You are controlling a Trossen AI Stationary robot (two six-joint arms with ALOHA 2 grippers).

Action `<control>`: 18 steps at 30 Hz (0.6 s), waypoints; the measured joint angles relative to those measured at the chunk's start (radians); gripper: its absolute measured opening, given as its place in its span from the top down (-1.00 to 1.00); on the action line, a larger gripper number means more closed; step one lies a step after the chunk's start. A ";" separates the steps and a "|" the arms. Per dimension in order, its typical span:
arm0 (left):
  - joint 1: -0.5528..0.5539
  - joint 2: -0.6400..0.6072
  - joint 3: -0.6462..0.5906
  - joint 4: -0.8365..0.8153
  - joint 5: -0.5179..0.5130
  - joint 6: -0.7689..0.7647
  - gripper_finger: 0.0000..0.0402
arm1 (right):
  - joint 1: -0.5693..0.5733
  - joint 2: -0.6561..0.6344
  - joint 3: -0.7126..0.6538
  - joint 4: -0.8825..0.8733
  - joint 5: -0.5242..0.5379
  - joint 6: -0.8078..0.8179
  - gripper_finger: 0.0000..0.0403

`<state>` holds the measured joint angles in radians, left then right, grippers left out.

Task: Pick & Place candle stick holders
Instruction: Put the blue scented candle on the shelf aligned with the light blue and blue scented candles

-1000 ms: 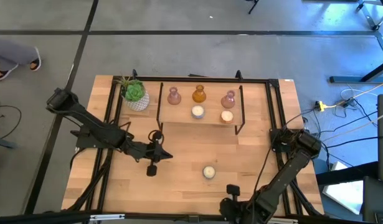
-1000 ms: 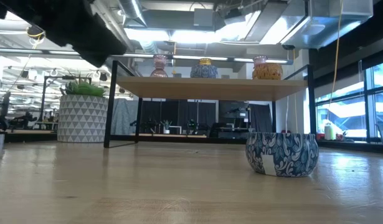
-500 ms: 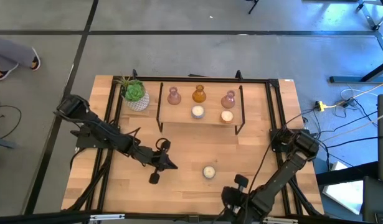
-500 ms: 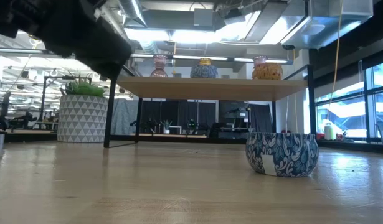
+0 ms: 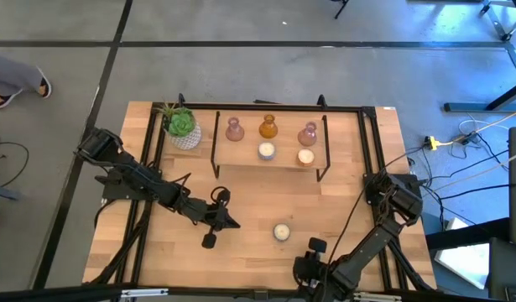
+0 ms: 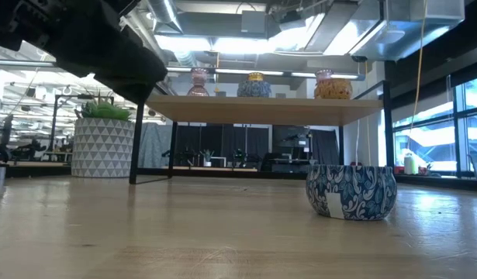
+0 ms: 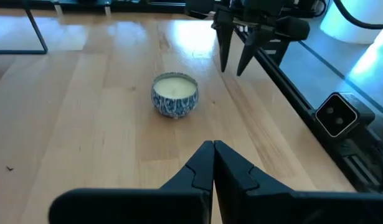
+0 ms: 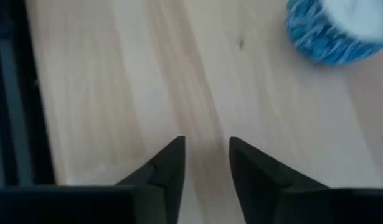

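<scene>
Far left on the table (image 5: 341, 197), the potted plant (image 5: 182, 126) stands at the back corner, just outside the black-framed shelf (image 5: 270, 153). In front of it the left tool (image 5: 228, 223) hangs above the bare wood with its two fingers pressed together, holding nothing; its wrist view looks straight across at the loose candle holder (image 7: 174, 95).

On the shelf, three narrow-necked glass holders stand in a row: a pink one (image 5: 234, 129), an amber one (image 5: 268, 127) and a second pink one (image 5: 308, 134). Two round cream-topped ones, (image 5: 266, 151) and (image 5: 305, 156), sit just in front of them.

The loose candle holder is a squat round tin with a blue-and-white pattern and a pale wax fill, standing upright on the open table in front of the shelf, between the two tools and touching neither. It looks rigid and fairly light. The smooth curved wall could slip, so the safest hold is probably across its full width low on the side, fingers straddling it and kept clear of the soft wax. The glass pieces are likely brittle and top-heavy; their necks seem the natural place to pinch, and gently.

To the right, near the table's front edge, the right tool (image 5: 315, 247) has its fingers (image 8: 169, 163) standing a small gap apart, empty, over bare wood with the tin just beside it.
</scene>
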<state>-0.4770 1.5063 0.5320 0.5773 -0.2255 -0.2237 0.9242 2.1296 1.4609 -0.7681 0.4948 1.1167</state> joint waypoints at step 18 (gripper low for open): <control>-0.028 0.219 0.204 0.010 0.001 0.157 0.35 | -0.058 0.000 0.000 0.018 -0.080 0.061 0.01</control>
<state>-0.5052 1.7248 0.7355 0.5873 -0.2245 -0.0665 0.8660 2.1296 1.4609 -0.7499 0.4152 1.1779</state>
